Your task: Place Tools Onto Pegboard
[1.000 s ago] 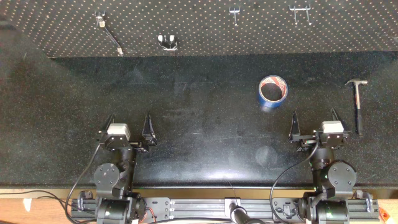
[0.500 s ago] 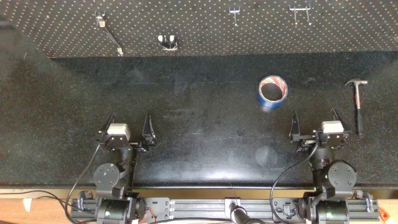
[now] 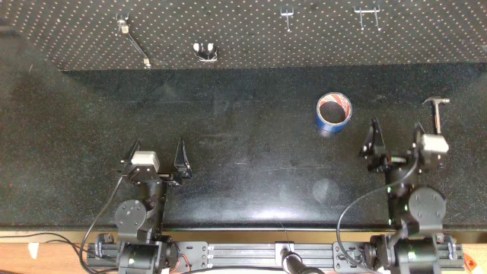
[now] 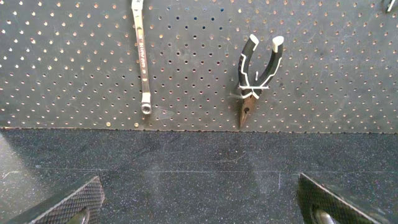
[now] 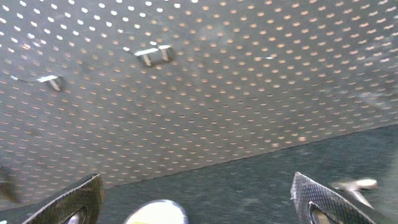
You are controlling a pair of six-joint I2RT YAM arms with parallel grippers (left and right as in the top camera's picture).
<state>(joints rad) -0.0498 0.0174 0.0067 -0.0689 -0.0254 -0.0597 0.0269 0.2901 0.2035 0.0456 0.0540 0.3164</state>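
Observation:
A blue tape roll (image 3: 333, 112) lies on the black table, right of the middle. At the far right lies a hammer (image 3: 437, 112), its handle partly hidden behind my right gripper (image 3: 396, 143), which stands open just short of both. The right wrist view catches the tape roll (image 5: 155, 213) and the hammer head (image 5: 354, 184) low down, below two bare hooks (image 5: 154, 55). My left gripper (image 3: 157, 156) is open near the front left, with nothing in it. On the pegboard (image 3: 243, 30) hang a wrench (image 4: 141, 56) and pliers (image 4: 258, 71).
The two bare hooks (image 3: 287, 15) (image 3: 367, 15) sit on the right half of the pegboard. The wrench (image 3: 133, 42) and pliers (image 3: 204, 52) take up its left half. Between the arms the black table (image 3: 251, 152) is bare.
My right gripper has moved away from its base and slightly right, closer to the hammer and the tape roll. The left arm has stayed put.

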